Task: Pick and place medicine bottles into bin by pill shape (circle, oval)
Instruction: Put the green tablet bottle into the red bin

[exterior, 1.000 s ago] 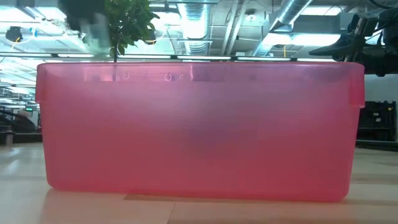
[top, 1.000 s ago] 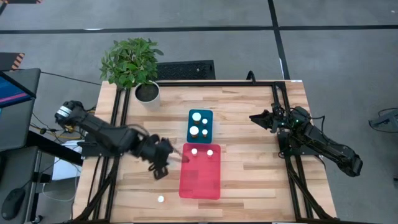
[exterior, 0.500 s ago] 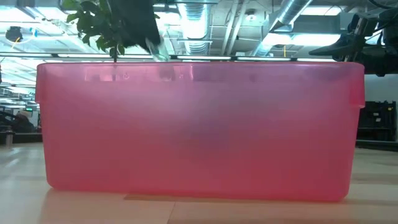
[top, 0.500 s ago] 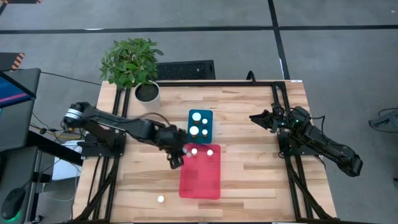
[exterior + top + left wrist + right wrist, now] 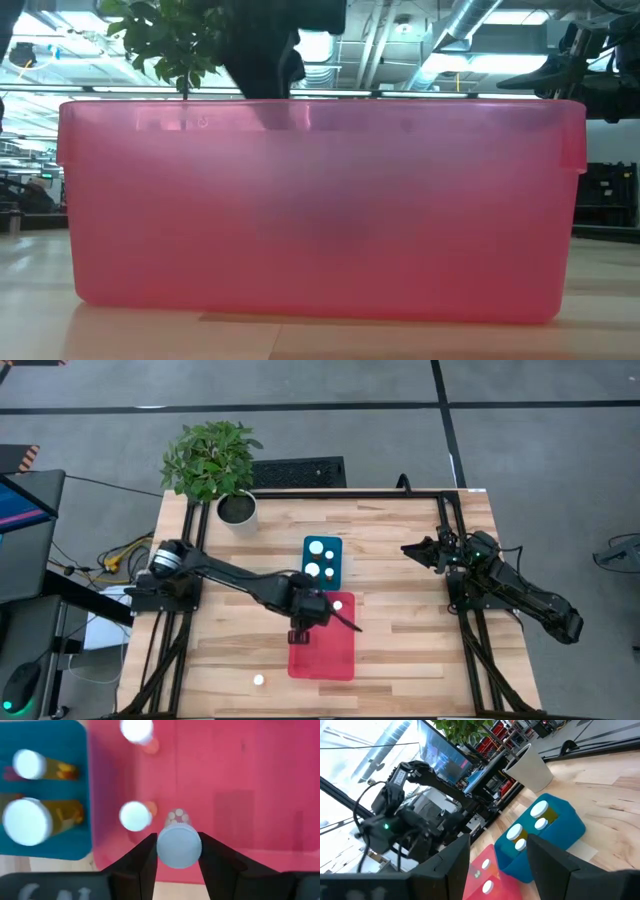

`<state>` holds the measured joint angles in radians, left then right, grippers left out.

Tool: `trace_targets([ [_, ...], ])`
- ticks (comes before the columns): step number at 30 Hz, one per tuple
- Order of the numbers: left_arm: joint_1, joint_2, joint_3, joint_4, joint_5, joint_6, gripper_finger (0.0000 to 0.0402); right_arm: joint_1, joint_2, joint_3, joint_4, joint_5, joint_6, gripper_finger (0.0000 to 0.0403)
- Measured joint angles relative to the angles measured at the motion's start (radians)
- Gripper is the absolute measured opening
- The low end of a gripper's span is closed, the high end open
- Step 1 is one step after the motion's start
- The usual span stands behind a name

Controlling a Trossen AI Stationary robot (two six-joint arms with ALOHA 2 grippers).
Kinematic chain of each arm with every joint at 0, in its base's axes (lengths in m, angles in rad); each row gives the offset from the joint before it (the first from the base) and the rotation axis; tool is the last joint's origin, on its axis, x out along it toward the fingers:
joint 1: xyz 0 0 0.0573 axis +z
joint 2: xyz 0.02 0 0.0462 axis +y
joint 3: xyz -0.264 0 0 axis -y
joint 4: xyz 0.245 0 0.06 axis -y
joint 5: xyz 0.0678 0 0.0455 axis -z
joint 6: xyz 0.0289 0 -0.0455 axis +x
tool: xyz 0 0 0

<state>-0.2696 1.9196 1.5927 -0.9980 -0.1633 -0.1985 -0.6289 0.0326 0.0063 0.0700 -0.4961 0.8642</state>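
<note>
The medicine bottle (image 5: 179,845) that I carry sits clenched between the two fingers of my left end effector (image 5: 312,612), white cap towards my wrist camera, its long axis running straight away from the lens and down towards the floor of the pink bin (image 5: 240,795); through its clear body I can make out a few small pale pills, which look round to me, though I would not swear to it; directly beneath the bottle lies pink bin floor, so the coming move, as I judge it, is a plain descent and release along that same axis, with no sideways correction needed; just beside it, towards the teal bin (image 5: 55,785), stands one capped bottle (image 5: 135,816) already in the pink bin, close enough that my finger on that side could brush it on opening; another (image 5: 137,730) stands farther along the same wall; the teal bin holds its own bottles (image 5: 316,547), touching the pink bin's end in the high view; one lone bottle (image 5: 258,681) waits on the tabletop (image 5: 400,560), nearer my left arm than my right; my right end effector (image 5: 418,549) hangs released and idle over the tabletop's far right side, well apart from everything; the potted plant (image 5: 215,465) stands at the back corner.
</note>
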Motion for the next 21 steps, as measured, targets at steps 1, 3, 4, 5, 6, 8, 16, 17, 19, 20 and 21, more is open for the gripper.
trace_targets([
  [1,-0.005,0.008,0.001,-0.005,0.000,0.004,0.0122,0.000,0.000,0.000,0.000,0.000,0.000,0.0205],
  [3,-0.013,0.025,0.002,-0.005,0.001,0.007,0.0122,0.000,0.000,0.000,0.000,0.000,0.000,0.0205],
  [4,-0.016,0.031,0.002,-0.007,0.001,0.008,0.0122,0.000,0.000,0.000,0.000,0.000,0.001,0.0205],
  [5,-0.020,0.035,0.001,-0.013,0.001,0.008,0.0122,0.000,0.000,0.000,0.000,0.000,0.001,0.0205],
  [6,-0.023,0.035,0.001,-0.018,0.001,0.011,0.0122,0.000,0.000,0.000,0.000,0.000,0.001,0.0205],
  [8,-0.026,0.042,0.001,0.003,-0.002,0.012,0.0122,0.000,0.000,0.000,0.000,0.000,0.001,0.0205],
  [16,-0.032,0.091,0.000,0.001,0.009,0.042,0.0122,0.000,0.003,0.000,0.000,-0.001,0.002,0.0205],
  [17,-0.032,0.096,0.002,0.005,0.012,0.043,0.0122,0.000,0.003,0.000,0.002,-0.001,0.002,0.0205],
  [19,-0.032,0.097,0.002,0.002,0.027,0.049,0.0122,0.000,0.005,0.000,0.001,-0.001,0.002,0.0205],
  [20,-0.032,0.097,0.002,0.009,0.028,0.049,0.0122,0.000,0.006,0.000,0.001,-0.002,0.002,0.0205],
  [21,-0.032,0.097,-0.002,0.020,0.028,0.049,0.0122,0.000,0.005,0.000,0.002,-0.002,0.002,0.0205],
])
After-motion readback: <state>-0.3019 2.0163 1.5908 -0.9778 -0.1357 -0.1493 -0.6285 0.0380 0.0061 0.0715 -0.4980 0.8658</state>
